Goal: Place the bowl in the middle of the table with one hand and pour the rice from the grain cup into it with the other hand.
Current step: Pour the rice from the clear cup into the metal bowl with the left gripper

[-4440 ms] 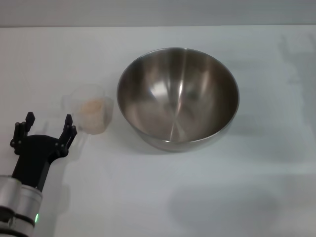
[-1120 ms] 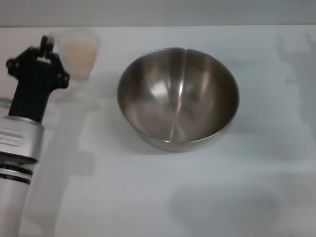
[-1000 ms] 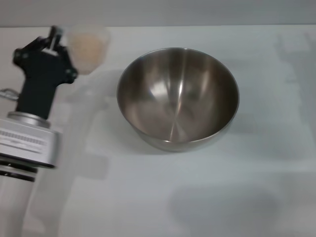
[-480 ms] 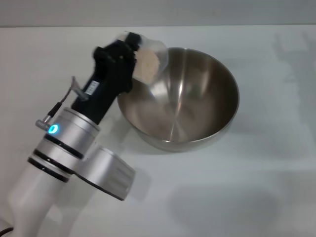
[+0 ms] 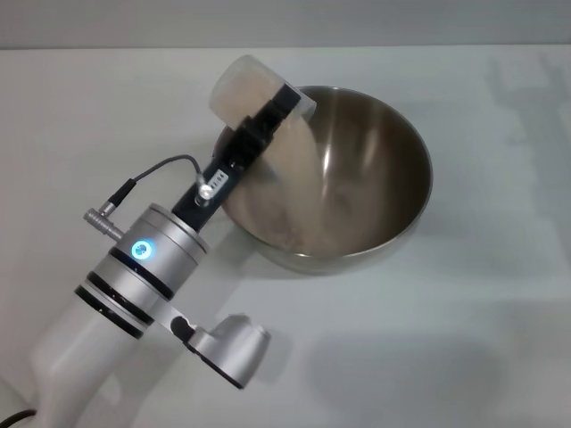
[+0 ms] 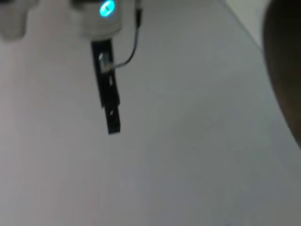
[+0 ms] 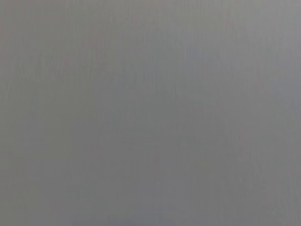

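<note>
The steel bowl (image 5: 379, 169) stands in the middle of the white table (image 5: 464, 321). My left gripper (image 5: 268, 114) is shut on the transparent grain cup (image 5: 243, 86) and holds it tipped mouth-down over the bowl's left rim. Rice (image 5: 299, 174) runs from the cup in a pale stream down the bowl's inner wall and gathers at its bottom (image 5: 284, 234). Some rice is still in the cup. The left arm, with a blue light (image 5: 140, 250), reaches in from the lower left. My right gripper is out of view; the right wrist view shows only a plain grey surface.
The left wrist view shows the white tabletop (image 6: 188, 150), a dark curved edge at one side (image 6: 287, 70), and a thin black bar (image 6: 109, 103) under a blue light. Bare table lies right of and in front of the bowl.
My left gripper took the cup from the table at the left, lifted it and carried it to the bowl. In the last half second the cup tipped further and rice started streaming out.
</note>
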Action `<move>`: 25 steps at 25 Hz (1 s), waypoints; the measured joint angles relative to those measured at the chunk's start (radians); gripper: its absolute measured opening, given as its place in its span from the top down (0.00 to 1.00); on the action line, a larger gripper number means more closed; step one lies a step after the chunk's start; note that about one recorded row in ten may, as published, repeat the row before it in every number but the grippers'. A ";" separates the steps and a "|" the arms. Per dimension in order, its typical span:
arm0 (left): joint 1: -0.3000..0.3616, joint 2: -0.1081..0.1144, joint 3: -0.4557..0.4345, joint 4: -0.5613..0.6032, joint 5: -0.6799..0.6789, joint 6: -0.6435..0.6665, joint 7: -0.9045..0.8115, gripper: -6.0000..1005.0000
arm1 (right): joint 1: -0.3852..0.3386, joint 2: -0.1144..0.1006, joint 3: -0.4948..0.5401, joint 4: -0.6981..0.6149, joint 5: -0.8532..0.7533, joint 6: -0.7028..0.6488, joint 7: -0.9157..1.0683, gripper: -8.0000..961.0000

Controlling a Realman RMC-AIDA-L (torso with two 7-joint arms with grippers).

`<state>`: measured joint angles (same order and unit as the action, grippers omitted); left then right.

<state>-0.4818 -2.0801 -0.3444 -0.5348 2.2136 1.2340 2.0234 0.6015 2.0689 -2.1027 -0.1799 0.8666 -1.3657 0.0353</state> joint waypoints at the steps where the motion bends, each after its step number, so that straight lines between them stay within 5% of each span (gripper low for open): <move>1: -0.001 0.000 0.004 0.000 0.000 0.001 0.035 0.97 | 0.001 0.000 0.000 0.003 0.000 0.001 0.000 0.19; 11: -0.003 0.000 -0.016 0.015 0.036 0.008 0.136 0.97 | 0.011 -0.001 0.002 0.013 -0.010 0.002 0.000 0.19; 15: 0.007 0.000 0.059 0.001 0.034 -0.017 0.134 0.97 | 0.012 -0.001 0.008 0.017 -0.018 0.000 0.000 0.19; 19: 0.010 0.001 -0.010 0.017 0.030 -0.020 0.132 0.97 | 0.014 -0.001 0.009 0.023 -0.019 -0.005 0.000 0.19; 25: 0.017 0.000 0.014 0.012 0.026 -0.033 0.122 0.97 | 0.015 -0.001 0.009 0.022 -0.020 -0.007 0.000 0.19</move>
<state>-0.4645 -2.0804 -0.3307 -0.5231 2.2394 1.2007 2.1459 0.6169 2.0676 -2.0939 -0.1574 0.8465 -1.3724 0.0352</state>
